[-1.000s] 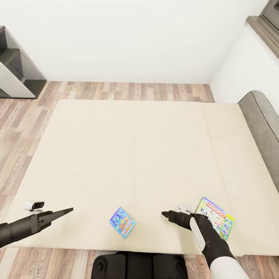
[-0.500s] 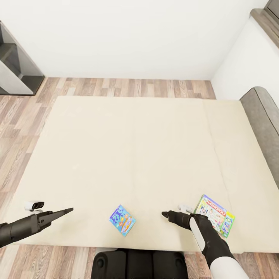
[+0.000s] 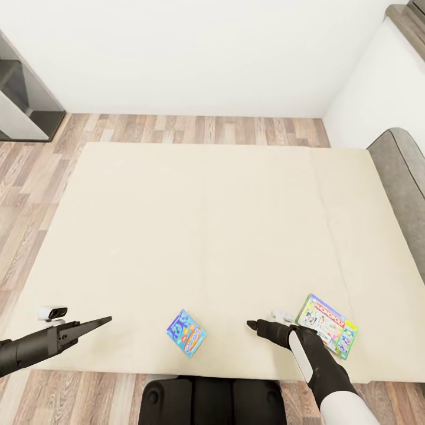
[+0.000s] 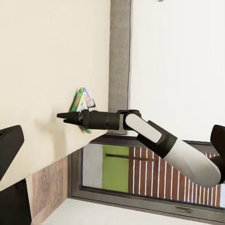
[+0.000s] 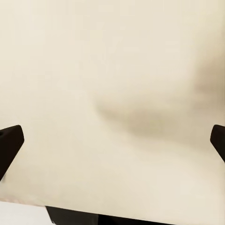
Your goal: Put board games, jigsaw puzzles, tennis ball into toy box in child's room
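Bed [image 3: 195, 236] matt cream cloth (faintly creased); floor [image 3: 195, 127] wood plank; cartons [image 3: 186, 333] glossy.

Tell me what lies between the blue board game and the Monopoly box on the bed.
In the head view, the right gripper hangs between the blue board game and the Monopoly box, over bare bed.

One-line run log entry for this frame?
phase: at bed | blue game, Monopoly lying flat near edge | left gripper, right gripper: empty, jaw state unclear

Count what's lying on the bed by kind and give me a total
Blue game carton: 1
Monopoly carton: 1
Total on the bed: 2, both near its front edge.
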Controlling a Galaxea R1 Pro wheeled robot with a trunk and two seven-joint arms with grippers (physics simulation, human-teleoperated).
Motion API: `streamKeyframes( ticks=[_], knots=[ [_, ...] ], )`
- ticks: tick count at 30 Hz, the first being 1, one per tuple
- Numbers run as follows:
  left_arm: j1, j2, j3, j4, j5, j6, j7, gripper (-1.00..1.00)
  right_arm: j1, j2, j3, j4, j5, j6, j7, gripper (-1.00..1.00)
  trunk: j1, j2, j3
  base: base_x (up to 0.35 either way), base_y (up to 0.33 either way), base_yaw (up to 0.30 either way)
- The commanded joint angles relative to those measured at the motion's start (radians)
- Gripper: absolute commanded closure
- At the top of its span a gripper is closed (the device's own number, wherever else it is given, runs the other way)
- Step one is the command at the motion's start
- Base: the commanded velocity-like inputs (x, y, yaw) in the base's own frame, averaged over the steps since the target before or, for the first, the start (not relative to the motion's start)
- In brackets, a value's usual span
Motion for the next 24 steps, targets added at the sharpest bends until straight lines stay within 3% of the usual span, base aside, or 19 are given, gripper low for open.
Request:
streamKeyframes(
  ticks=[1, 24],
  knots=[
    [0.000, 0.000, 0.000, 0.000, -0.001, 0.011, -0.004, -1.00, 0.000, 0.001, -0.005, -0.001, 0.000, 0.006, 0.004, -1.00, 0.001, -0.002, -0.002, 0.000, 0.000, 0.000],
    [0.000, 0.000, 0.000, 0.000, -0.001, 0.011, -0.004, -1.00, 0.000, 0.000, -0.002, -0.001, 0.001, 0.003, 0.004, -1.00, 0.001, -0.002, -0.008, 0.000, 0.017, 0.000]
  ],
)
